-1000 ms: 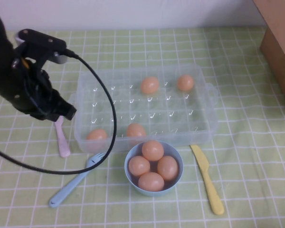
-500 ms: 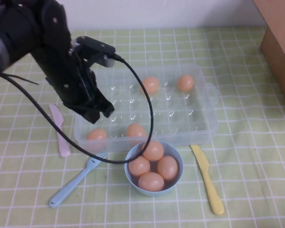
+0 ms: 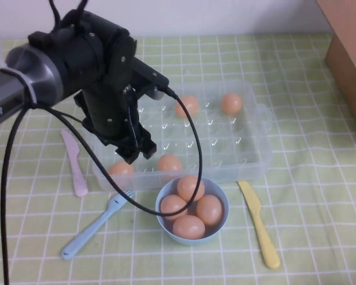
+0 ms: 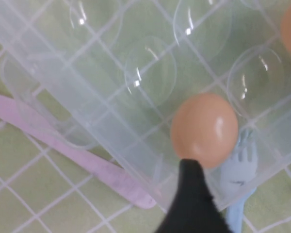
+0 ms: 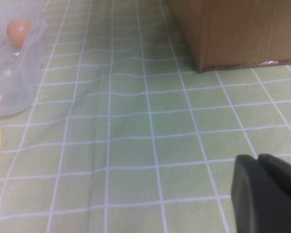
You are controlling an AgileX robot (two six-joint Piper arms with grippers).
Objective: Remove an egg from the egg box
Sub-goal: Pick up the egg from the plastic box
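The clear egg box (image 3: 225,142) holds eggs at the back (image 3: 188,105) (image 3: 231,103) and at the front (image 3: 169,163). The front-left corner egg (image 3: 121,169) shows in the left wrist view (image 4: 203,128) inside the box (image 4: 111,73). My left gripper (image 3: 136,153) hangs over the box's front-left part, its black tip (image 4: 190,167) just beside that egg, apart from it. My right gripper (image 5: 266,194) is shut and empty, low over the cloth to the right of the box (image 5: 9,73).
A light-blue bowl (image 3: 221,228) with several eggs stands in front of the box. A pink knife (image 3: 75,163) and a blue fork (image 3: 95,225) lie front-left, a yellow knife (image 3: 258,222) front-right. A cardboard box (image 3: 350,53) stands at the right.
My left arm has swung from the table's left side rightward over the egg box, ending above its front-left cells. The eggs and cutlery have not moved.
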